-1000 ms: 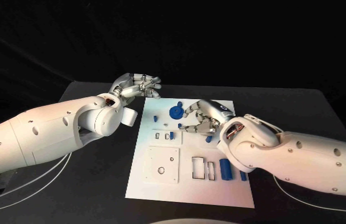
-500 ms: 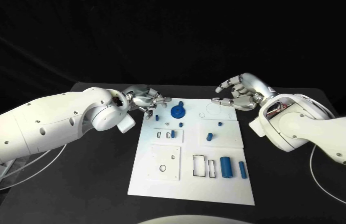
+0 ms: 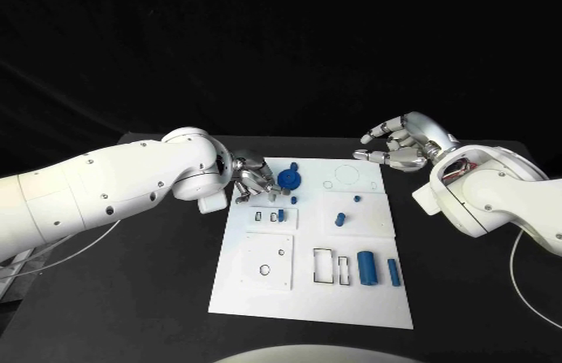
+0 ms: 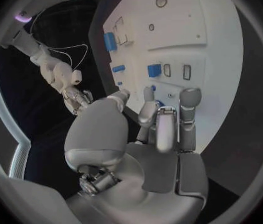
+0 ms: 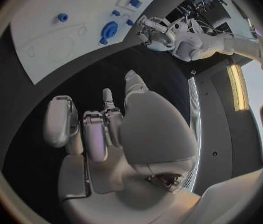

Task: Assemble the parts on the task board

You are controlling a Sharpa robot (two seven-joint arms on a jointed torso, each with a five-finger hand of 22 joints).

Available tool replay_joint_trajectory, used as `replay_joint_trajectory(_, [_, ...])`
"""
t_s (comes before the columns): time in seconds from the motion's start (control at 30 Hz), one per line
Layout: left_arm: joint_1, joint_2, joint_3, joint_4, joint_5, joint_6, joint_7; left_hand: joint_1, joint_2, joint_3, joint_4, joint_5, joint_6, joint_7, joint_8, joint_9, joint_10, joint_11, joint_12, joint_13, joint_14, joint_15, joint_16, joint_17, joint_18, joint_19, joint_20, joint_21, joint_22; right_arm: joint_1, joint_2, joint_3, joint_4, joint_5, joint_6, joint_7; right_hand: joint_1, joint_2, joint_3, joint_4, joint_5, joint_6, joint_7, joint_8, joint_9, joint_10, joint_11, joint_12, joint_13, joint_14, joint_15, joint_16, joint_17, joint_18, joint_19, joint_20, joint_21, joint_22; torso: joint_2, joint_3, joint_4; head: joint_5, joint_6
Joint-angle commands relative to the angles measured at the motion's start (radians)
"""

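Note:
The white task board [image 3: 310, 298] lies in the middle of the black table. A round blue part [image 3: 288, 178] sits near its far left end. Small blue parts [image 3: 341, 217] stand mid-board, and two blue cylinders [image 3: 368, 267] lie near the right edge. My left hand [image 3: 252, 180] hovers at the board's left edge, just beside the round part, with fingers [image 4: 189, 104] curled and nothing in them. My right hand [image 3: 398, 148] hangs off the board's far right corner, fingers loosely curved and apart, empty. The right wrist view shows the board [image 5: 38, 40] and the left hand [image 5: 153, 32].
White raised plates with slots and holes [image 3: 267, 265] cover the board's near left part. Bare black table [image 3: 153, 298] lies on both sides of the board. White cables [image 3: 71, 290] run along the table's left and right edges.
My right hand has lifted off the middle of the board and drawn back past its far right corner. My left hand has moved from the far left corner to the round blue part.

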Motion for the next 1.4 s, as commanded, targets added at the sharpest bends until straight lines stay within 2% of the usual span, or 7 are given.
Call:
replay_joint_trajectory(0.03, [0.006, 0.019, -0.003, -0.012, -0.095, 0.099, -0.068, -0.004, 0.006, -0.004, -0.001, -0.002, 0.0, -0.007, 0.006, 0.001, -0.001, -0.001, -0.002, -0.009, 0.047, -0.008, 0.003, 0.034, -0.013, 0.008, 0.0, 0.008, 0.003, 0.001, 0.001, 0.0, -0.002, 0.01, 0.018, -0.006, -0.008, 0.002, -0.004, 0.0, 0.0, 0.007, 0.0, 0.004, 0.001, -0.003, 0.003, -0.007, 0.105, 0.071, 0.003, -0.003, 0.105, 0.012, 0.0, -0.001, 0.0, 0.036, 0.002, -0.0011, -0.0006, 0.001, -0.001])
replay_joint_trajectory(0.4, [0.013, 0.07, -0.014, -0.054, -0.119, 0.158, -0.085, -0.014, 0.008, -0.009, 0.0, -0.001, -0.006, -0.006, 0.009, 0.007, -0.015, 0.0, -0.012, -0.027, 0.045, -0.008, 0.0, 0.027, -0.012, 0.002, 0.0, 0.009, 0.001, 0.001, 0.005, 0.0, -0.009, 0.0, 0.023, -0.023, -0.01, 0.002, -0.006, 0.0, 0.0, 0.006, 0.0, 0.005, 0.001, -0.003, 0.003, -0.007, 0.105, 0.071, 0.003, -0.003, 0.106, 0.012, 0.001, -0.001, 0.001, 0.037, 0.004, -0.0017, -0.001, 0.002, -0.004])
replay_joint_trajectory(0.6, [0.013, 0.088, -0.021, -0.073, -0.123, 0.168, -0.088, -0.019, 0.008, -0.012, 0.0, -0.003, -0.009, -0.005, 0.01, 0.009, -0.02, 0.001, -0.015, -0.031, 0.045, -0.007, -0.001, 0.025, -0.012, -0.001, 0.0, 0.009, 0.0, 0.001, 0.008, 0.0, -0.011, -0.003, 0.025, -0.027, -0.012, 0.001, -0.008, 0.0, 0.0, 0.005, 0.0, 0.005, 0.001, -0.004, 0.003, -0.008, 0.104, 0.071, 0.003, -0.003, 0.105, 0.012, 0.0, -0.001, -0.001, 0.036, 0.005, -0.0016, -0.0025, 0.003, -0.007])
replay_joint_trajectory(0.93, [0.013, 0.104, -0.024, -0.082, -0.12, 0.181, -0.09, -0.023, 0.009, -0.014, 0.0, -0.004, -0.01, -0.005, 0.011, 0.01, -0.021, 0.001, -0.015, -0.032, 0.044, -0.007, -0.001, 0.025, -0.012, -0.002, 0.0, 0.01, 0.001, 0.0, 0.015, 0.0, -0.019, -0.005, 0.027, -0.032, -0.012, 0.001, -0.008, 0.0, 0.0, 0.005, 0.0, 0.005, 0.001, -0.004, 0.003, -0.008, 0.104, 0.071, 0.003, -0.003, 0.105, 0.012, 0.0, -0.001, -0.001, 0.036, 0.004, -0.0007, -0.0007, 0.001, -0.012])
replay_joint_trajectory(1.17, [0.013, 0.113, -0.026, -0.086, -0.113, 0.195, -0.091, -0.024, 0.01, -0.013, 0.0, -0.003, -0.01, -0.005, 0.011, 0.011, -0.023, 0.001, -0.017, -0.035, 0.044, -0.007, -0.002, 0.024, -0.012, -0.003, 0.0, 0.01, 0.0, 0.0, 0.017, 0.0, -0.021, -0.006, 0.028, -0.034, -0.013, 0.002, -0.009, 0.0, 0.0, 0.004, 0.0, 0.005, 0.001, -0.004, 0.003, -0.009, 0.104, 0.07, 0.003, -0.003, 0.104, 0.012, 0.0, -0.002, -0.001, 0.036, 0.004, -0.0021, -0.0023, 0.001, -0.016])
replay_joint_trajectory(1.4, [0.013, 0.118, -0.028, -0.091, -0.111, 0.204, -0.091, -0.019, 0.015, -0.01, -0.002, -0.001, -0.012, -0.006, 0.013, 0.013, -0.025, 0.001, -0.017, -0.035, 0.044, -0.007, -0.002, 0.023, -0.012, -0.005, 0.0, 0.011, 0.001, 0.0, 0.018, 0.0, -0.022, -0.01, 0.029, -0.037, -0.014, 0.002, -0.01, 0.0, 0.0, 0.004, 0.0, 0.005, 0.001, -0.005, 0.003, -0.009, 0.103, 0.07, 0.002, -0.004, 0.103, 0.012, 0.0, -0.002, -0.001, 0.036, 0.003, -0.0018, -0.0015, 0.0, -0.019])
